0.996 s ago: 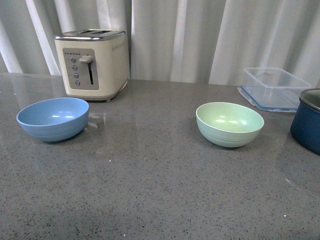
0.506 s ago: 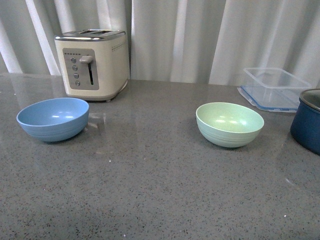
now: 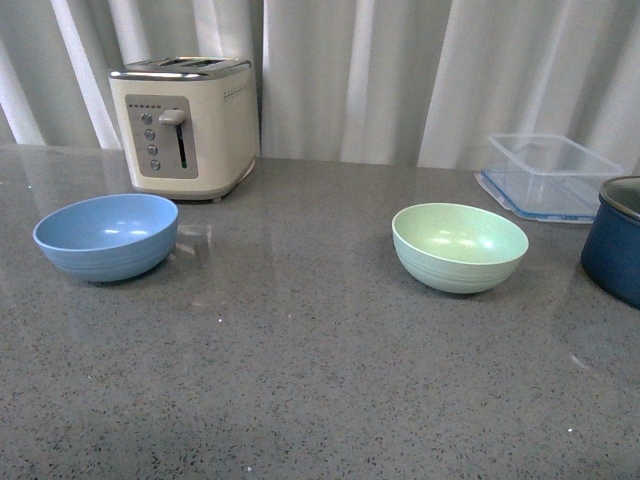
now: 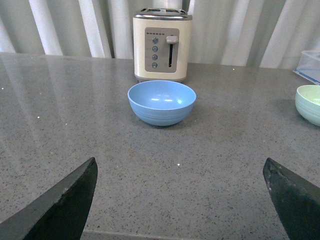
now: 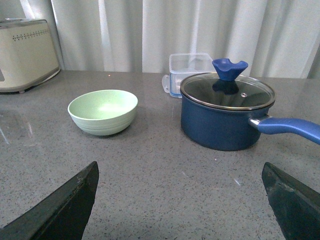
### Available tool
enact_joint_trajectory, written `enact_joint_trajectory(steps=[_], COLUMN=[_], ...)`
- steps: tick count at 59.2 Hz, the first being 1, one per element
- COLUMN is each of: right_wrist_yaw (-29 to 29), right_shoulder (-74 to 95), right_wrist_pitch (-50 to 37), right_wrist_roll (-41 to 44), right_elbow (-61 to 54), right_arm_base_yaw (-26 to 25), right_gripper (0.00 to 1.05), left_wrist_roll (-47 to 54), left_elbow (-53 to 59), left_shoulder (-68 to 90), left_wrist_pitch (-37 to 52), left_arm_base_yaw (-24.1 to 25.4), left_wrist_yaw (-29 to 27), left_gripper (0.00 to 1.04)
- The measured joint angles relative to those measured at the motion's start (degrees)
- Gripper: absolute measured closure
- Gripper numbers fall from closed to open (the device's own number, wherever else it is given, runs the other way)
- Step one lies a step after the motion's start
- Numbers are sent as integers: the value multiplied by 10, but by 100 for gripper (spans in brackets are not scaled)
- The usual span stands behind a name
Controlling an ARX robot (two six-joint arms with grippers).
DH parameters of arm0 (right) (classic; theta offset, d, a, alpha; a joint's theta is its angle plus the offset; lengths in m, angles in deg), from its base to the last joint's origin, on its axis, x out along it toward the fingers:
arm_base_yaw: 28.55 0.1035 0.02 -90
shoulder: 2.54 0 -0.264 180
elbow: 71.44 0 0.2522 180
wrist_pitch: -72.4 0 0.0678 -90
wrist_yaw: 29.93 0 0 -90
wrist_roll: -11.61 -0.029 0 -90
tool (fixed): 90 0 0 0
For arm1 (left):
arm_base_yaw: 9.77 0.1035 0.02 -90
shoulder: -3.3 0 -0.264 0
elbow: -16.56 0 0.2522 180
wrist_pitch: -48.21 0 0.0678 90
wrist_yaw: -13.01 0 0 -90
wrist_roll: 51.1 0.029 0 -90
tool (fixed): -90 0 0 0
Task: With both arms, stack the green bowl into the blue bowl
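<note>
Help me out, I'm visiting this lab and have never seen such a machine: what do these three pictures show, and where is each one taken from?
This is a robot with two arms, each ending in a two-fingered hand. The front picture comes from a camera on its body, looking ahead; neither arm shows there. On the grey table stand a blue bowl, a green bowl, a cream toaster, a clear container and, at the edge, a dark blue pot. The other two pictures come from cameras on the wrists; the dark wedges at their edges are the fingers. The left hand faces the blue bowl, and the right hand faces the green bowl and the lidded pot. Both hands are open and hold nothing. The bowls stand apart, not yet stacked.
</note>
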Motion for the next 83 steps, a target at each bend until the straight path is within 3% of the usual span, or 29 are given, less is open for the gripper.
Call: enact_joint_trajectory(steps=[21, 27, 34, 42, 52, 65, 83], right_wrist_yaw=[0, 0, 0, 0, 0, 0, 0], right_shoulder=[0, 0, 0, 0, 0, 0, 0], right_wrist_pitch=[0, 0, 0, 0, 0, 0, 0], right_wrist_roll=[0, 0, 0, 0, 0, 0, 0], right_elbow=[0, 0, 0, 0, 0, 0, 0], right_arm_base_yaw=[0, 0, 0, 0, 0, 0, 0], right_gripper=[10, 10, 10, 10, 10, 10, 10], left_wrist_roll=[0, -11, -29, -61, -104, -120, -160], left_elbow=[0, -1, -16, -102, -193, -331, -519], left_shoulder=[0, 16, 78, 224, 369, 536, 748], left_wrist_pitch=[0, 5, 33, 83, 119, 102, -6], left_arm_base_yaw=[0, -11, 17, 86, 129, 134, 116], left_wrist_yaw=[0, -70, -39, 29, 72, 56, 72], left_gripper=[7, 7, 7, 7, 7, 7, 7])
